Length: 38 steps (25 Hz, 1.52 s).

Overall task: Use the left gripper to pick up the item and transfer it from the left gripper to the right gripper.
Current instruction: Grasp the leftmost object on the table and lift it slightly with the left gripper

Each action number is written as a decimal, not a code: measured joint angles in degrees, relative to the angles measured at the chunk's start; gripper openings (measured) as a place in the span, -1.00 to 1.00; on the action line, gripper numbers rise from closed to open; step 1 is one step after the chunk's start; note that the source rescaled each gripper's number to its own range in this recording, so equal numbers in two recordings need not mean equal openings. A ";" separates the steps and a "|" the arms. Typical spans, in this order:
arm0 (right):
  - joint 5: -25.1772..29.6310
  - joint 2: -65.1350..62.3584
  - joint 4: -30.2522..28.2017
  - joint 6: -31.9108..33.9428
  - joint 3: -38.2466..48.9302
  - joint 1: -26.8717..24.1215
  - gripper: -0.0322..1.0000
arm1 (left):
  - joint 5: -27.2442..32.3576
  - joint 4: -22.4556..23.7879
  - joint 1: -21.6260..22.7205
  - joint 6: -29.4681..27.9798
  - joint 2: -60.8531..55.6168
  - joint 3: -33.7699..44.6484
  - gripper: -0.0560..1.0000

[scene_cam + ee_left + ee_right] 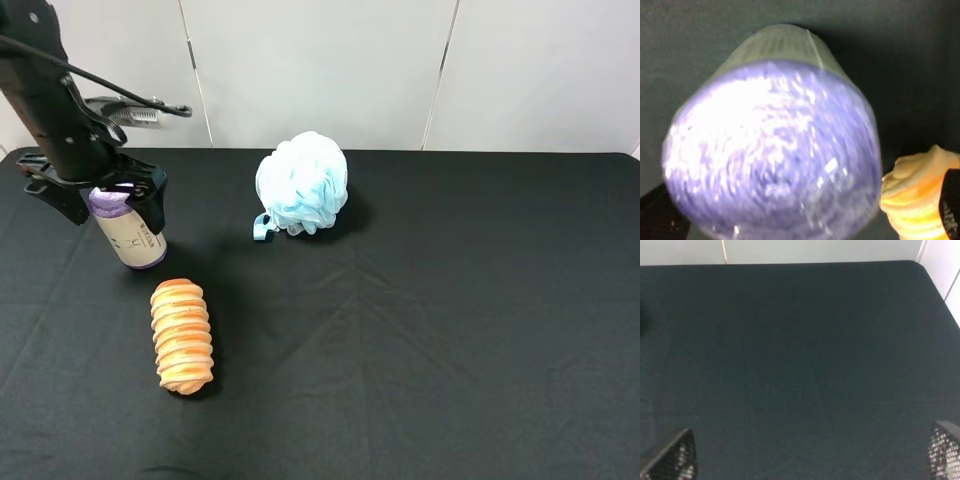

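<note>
The item [130, 235] is a small roll with purple ends and a cream label, standing nearly upright on the black table at the far left. My left gripper [108, 203] is down over its top, one finger on each side. In the left wrist view the roll's purple end [775, 150] fills the frame. A gap shows between the roll and one finger [951, 200], so the jaws stand open around it. My right gripper [812, 460] is out of the exterior view. Its two fingertips sit wide apart over bare black cloth, open and empty.
An orange ridged loaf [182, 335] lies just in front of the roll and also shows in the left wrist view [915, 195]. A light-blue bath pouf [300, 185] sits at the back centre. The black tablecloth [450, 320] ends at a white wall behind.
</note>
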 joint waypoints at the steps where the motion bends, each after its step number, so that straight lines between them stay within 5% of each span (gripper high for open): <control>1: 0.00 0.00 0.00 0.00 0.00 0.00 1.00 | -0.27 0.00 -0.15 -0.21 0.30 -0.07 1.00; 16: 0.00 0.00 0.00 0.00 0.00 0.00 1.00 | -5.83 1.90 -0.15 -1.67 4.05 -0.13 0.96; 20: 0.00 0.00 0.00 0.00 0.00 0.00 1.00 | -6.02 1.90 -0.15 -1.41 4.05 -0.13 0.42; 22: 0.00 0.00 0.05 0.00 0.00 0.00 1.00 | -6.02 1.90 -0.15 -0.54 4.05 -0.13 -0.13; 24: 0.06 0.00 0.03 0.00 0.00 0.00 1.00 | -6.02 2.16 -0.15 0.05 4.05 -0.13 -0.89; 38: 0.00 0.00 0.03 0.00 0.00 0.00 1.00 | -6.02 2.16 -0.15 0.48 4.05 -0.24 -0.89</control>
